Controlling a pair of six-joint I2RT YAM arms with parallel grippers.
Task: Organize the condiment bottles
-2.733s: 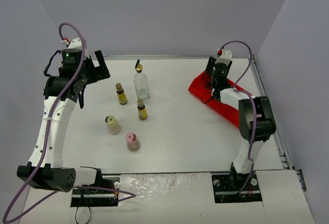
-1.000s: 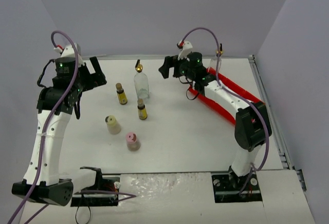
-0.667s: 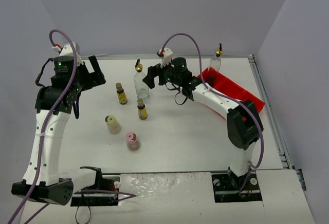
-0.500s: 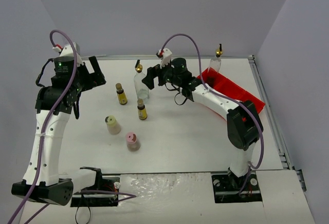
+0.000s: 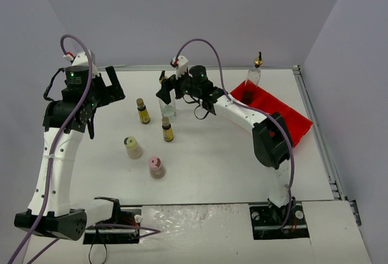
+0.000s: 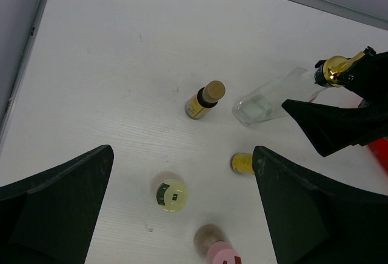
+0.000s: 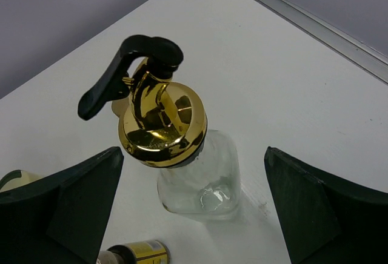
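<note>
White worktop [image 5: 212,155], grey walls. Right fingers [image 7: 60,203] spread wide, straddling tall glass bottle [image 7: 200,182] standing far-centre, no contact. Left fingers [image 6: 54,197] open, hovering well apart. Glass likely rigid, slick, breakable: take body below gold spout [image 7: 162,125], squeeze gently.

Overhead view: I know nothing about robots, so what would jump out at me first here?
The right gripper, jaws open, straddles a tall glass bottle with a shiny gold spout at the far middle. A bright red tray sits at the far right, a second glass bottle standing at its far end. Nearer, left of centre, stand two amber bottles, a cream bottle and a pink bottle.
</note>
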